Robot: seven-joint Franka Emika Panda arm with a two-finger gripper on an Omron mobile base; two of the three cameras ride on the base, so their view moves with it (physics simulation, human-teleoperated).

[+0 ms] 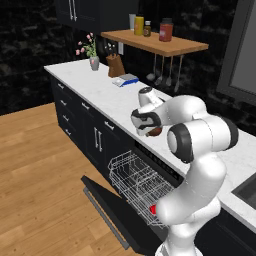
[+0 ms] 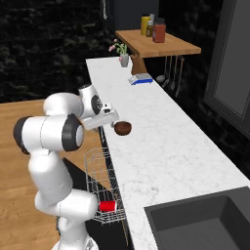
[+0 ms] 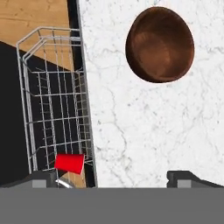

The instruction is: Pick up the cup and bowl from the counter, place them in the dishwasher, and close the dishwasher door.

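step: bowl pickup, judged | cup lies in dishwasher rack | bowl sits on tabletop near edge | claw apart, empty, above tabletop | next: advance over bowl, descend, close.

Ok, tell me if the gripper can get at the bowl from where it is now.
Probably yes. The gripper is open beside the bowl, which sits alone on bare counter near the edge. Nothing stands between them; the cup already lies in the dishwasher rack.

The counter and rack are seen from behind the arm by both base views; the hand view looks closely down.
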